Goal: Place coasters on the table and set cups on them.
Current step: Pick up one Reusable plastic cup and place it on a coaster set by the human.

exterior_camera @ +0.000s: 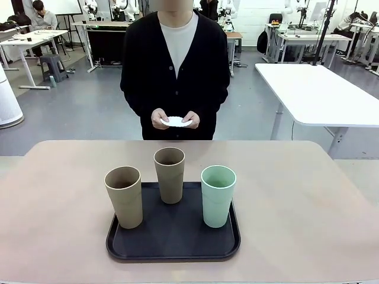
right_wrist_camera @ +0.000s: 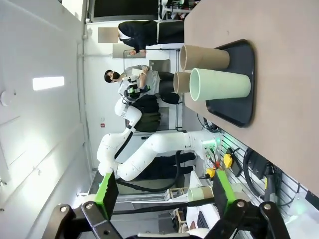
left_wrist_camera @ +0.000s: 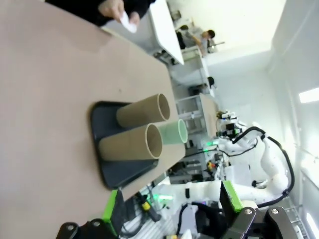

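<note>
Three cups stand upright on a black tray (exterior_camera: 172, 239) on the beige table (exterior_camera: 296, 201): a tan cup (exterior_camera: 124, 196) at the left, a tan cup (exterior_camera: 169, 174) behind the middle, and a mint green cup (exterior_camera: 218, 195) at the right. At the far side a person holds the white coasters (exterior_camera: 176, 122) in both hands, above the table's edge. My left gripper (left_wrist_camera: 172, 209) is open and empty, well back from the cups (left_wrist_camera: 130, 143). My right gripper (right_wrist_camera: 165, 196) is open too, far from the mint cup (right_wrist_camera: 219, 84) and the tray (right_wrist_camera: 246, 74).
A white table (exterior_camera: 314, 94) stands behind the beige one at the right. Bare tabletop lies on both sides of the tray. The other white arm (left_wrist_camera: 259, 159) shows off the table's near edge in the left wrist view, and likewise an arm (right_wrist_camera: 144, 149) in the right wrist view.
</note>
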